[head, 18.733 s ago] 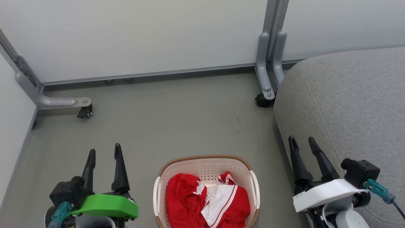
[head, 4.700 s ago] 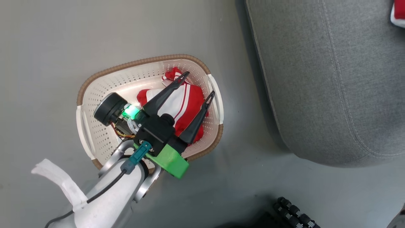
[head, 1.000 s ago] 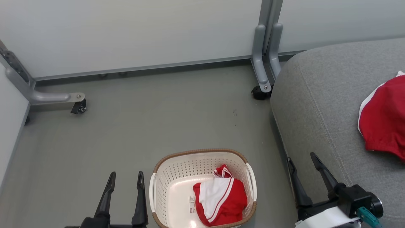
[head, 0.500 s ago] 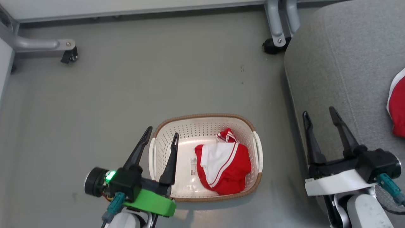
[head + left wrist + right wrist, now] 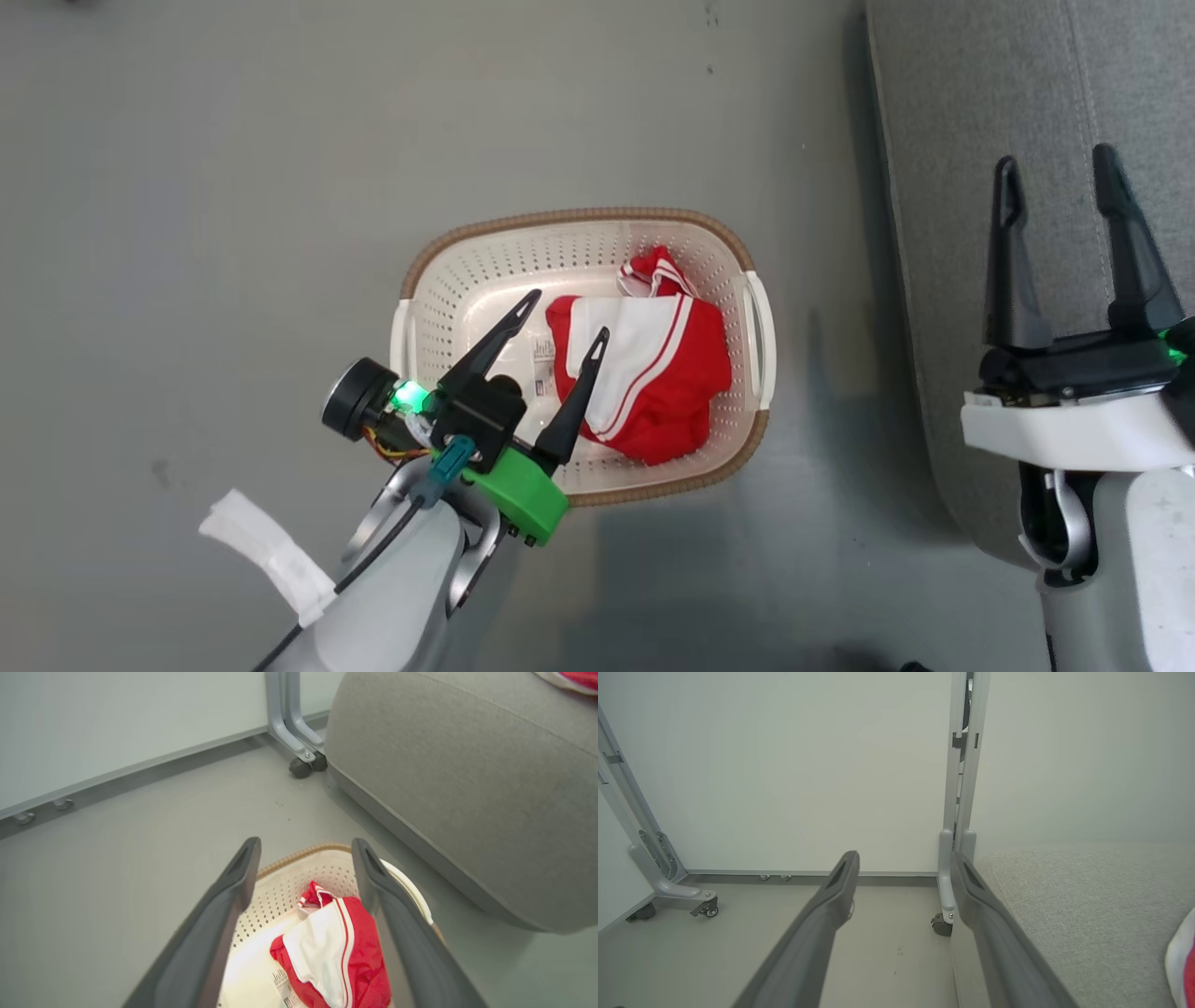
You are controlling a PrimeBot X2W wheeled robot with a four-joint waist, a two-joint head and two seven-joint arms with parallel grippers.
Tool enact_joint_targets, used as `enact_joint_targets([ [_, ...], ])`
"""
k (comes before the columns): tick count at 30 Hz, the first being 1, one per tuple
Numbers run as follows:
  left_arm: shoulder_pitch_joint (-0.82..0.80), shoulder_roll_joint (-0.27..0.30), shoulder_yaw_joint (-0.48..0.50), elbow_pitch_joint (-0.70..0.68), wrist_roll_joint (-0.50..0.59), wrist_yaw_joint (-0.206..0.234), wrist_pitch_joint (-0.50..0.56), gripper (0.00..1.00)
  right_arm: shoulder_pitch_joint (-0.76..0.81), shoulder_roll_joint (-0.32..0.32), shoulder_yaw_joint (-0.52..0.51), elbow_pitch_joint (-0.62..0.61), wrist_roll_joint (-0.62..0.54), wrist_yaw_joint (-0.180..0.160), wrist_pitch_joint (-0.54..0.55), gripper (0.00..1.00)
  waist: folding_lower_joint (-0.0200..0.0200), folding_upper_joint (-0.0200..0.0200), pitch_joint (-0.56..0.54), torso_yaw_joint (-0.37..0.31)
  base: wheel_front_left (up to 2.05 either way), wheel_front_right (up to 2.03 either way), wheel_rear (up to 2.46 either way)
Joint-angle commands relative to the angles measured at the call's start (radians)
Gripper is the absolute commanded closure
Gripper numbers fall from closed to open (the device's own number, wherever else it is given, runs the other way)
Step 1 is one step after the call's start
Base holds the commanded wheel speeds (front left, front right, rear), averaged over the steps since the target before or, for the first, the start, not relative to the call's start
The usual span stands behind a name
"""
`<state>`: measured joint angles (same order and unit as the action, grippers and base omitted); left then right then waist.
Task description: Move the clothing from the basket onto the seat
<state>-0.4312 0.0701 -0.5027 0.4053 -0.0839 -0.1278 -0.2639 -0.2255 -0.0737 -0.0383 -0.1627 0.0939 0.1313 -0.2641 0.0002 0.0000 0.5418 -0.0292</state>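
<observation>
One red and white piece of clothing (image 5: 667,392) lies bunched in the right half of the cream basket (image 5: 560,219) on the floor. My left gripper (image 5: 569,314) hangs open over the basket's left half, its fingertips just left of and above the garment (image 5: 355,938), holding nothing. A paper label shows on the basket bottom. My right gripper (image 5: 1055,159) stands open and empty over the near edge of the grey seat (image 5: 943,112). A second red and white garment (image 5: 1183,961) lies on the seat (image 5: 1087,896), seen at the right wrist view's right edge.
Pale partition walls stand behind, on grey legs with castors (image 5: 941,921) close to the seat's far corner and another castor (image 5: 705,910) at the far left. Grey floor (image 5: 233,233) surrounds the basket. The seat's side rises just right of the basket.
The head camera has tilted down, shifting the whole picture. My left gripper has moved right, from beside the basket's left rim to over its inside, near the garment. Both grippers stay open.
</observation>
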Motion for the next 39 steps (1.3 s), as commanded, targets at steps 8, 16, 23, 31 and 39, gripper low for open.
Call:
enact_joint_targets([
  [8, -0.259, 0.033, -0.183, 0.308, -0.128, -0.003, -0.001, 0.00, -0.085, 0.009, -0.081, -0.119, -0.009, -0.001, 0.000, 0.00, -0.0002, 0.0000, 0.295, -0.114, 0.00, 0.00, 0.00],
  [16, -0.469, 0.020, -0.354, 0.579, -0.210, -0.002, -0.001, 0.00, -0.130, 0.006, -0.098, -0.180, -0.025, -0.001, 0.000, 0.00, -0.0002, 0.0000, 0.414, -0.118, 0.00, 0.00, 0.00],
  [23, -0.586, 0.003, -0.483, 0.700, -0.295, -0.002, 0.027, 0.00, -0.128, 0.013, -0.092, -0.198, -0.032, -0.001, 0.000, 0.00, -0.0002, 0.0000, 0.467, -0.120, 0.00, 0.00, 0.00],
  [31, -0.675, -0.014, -0.566, 0.758, -0.381, -0.002, 0.123, 0.00, -0.135, 0.010, -0.071, -0.187, -0.048, -0.001, 0.000, 0.00, -0.0002, 0.0000, 0.509, -0.132, 0.00, 0.00, 0.00],
  [39, -0.682, -0.017, -0.630, 0.737, -0.517, -0.002, 0.194, 0.00, -0.131, 0.014, -0.062, -0.189, -0.043, -0.001, 0.000, 0.00, -0.0002, 0.0000, 0.522, -0.144, 0.00, 0.00, 0.00],
])
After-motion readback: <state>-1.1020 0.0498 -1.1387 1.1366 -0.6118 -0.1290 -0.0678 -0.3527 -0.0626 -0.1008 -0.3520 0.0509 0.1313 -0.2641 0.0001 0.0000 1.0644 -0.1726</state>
